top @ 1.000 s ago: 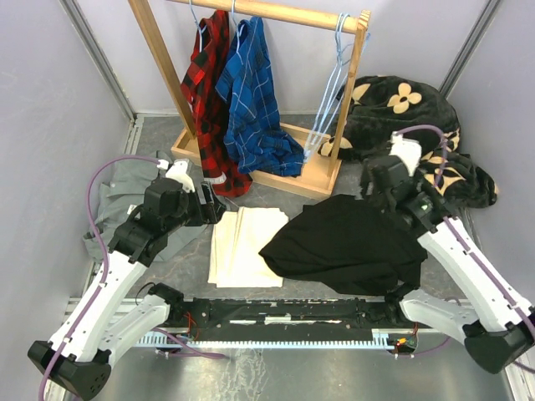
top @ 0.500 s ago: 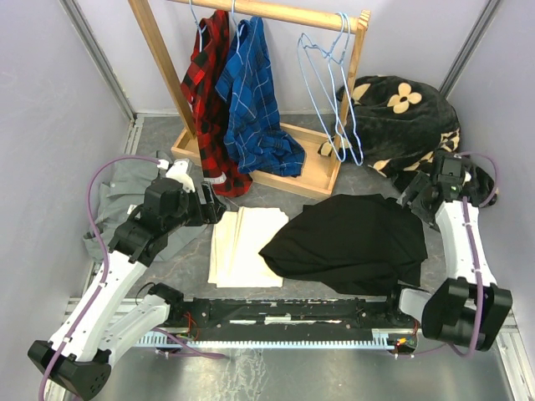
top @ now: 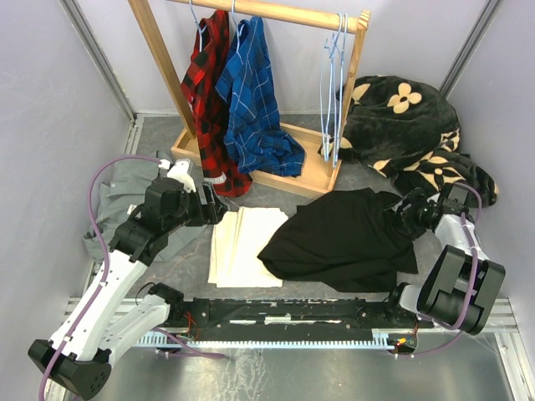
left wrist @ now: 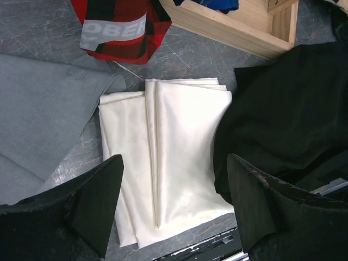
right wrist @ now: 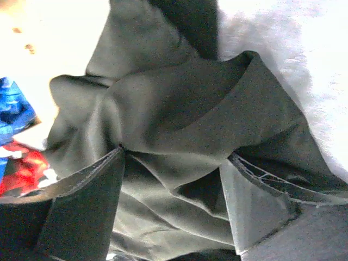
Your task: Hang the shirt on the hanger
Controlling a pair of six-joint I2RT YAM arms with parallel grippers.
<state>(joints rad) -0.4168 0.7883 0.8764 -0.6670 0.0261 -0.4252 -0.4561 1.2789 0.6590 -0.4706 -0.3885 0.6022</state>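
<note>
The black shirt [top: 347,238] lies crumpled on the table, right of centre; its left part shows in the left wrist view [left wrist: 288,114]. Several light-blue wire hangers [top: 334,92] hang at the right end of the wooden rack's bar. My right gripper [top: 410,215] is low at the shirt's right edge. In the right wrist view it [right wrist: 171,157] is open, with bunched shirt fabric [right wrist: 179,103] between its fingers [right wrist: 87,201]. My left gripper [top: 213,209] is open and empty, held above a folded cream cloth [left wrist: 174,163], left of the shirt. No label is visible on the black shirt.
The wooden rack [top: 313,177] stands at the back with a red plaid shirt [top: 209,92] and a blue plaid shirt [top: 255,92] on it. A grey shirt [top: 125,196] lies far left, a cream cloth [top: 242,242] in the middle, a flowered black blanket [top: 401,117] back right.
My right arm swung away from the rack and dropped low to the shirt's right edge. A hanger swung out on the bar and settled. The shirt's right side shifted. The left arm has not moved.
</note>
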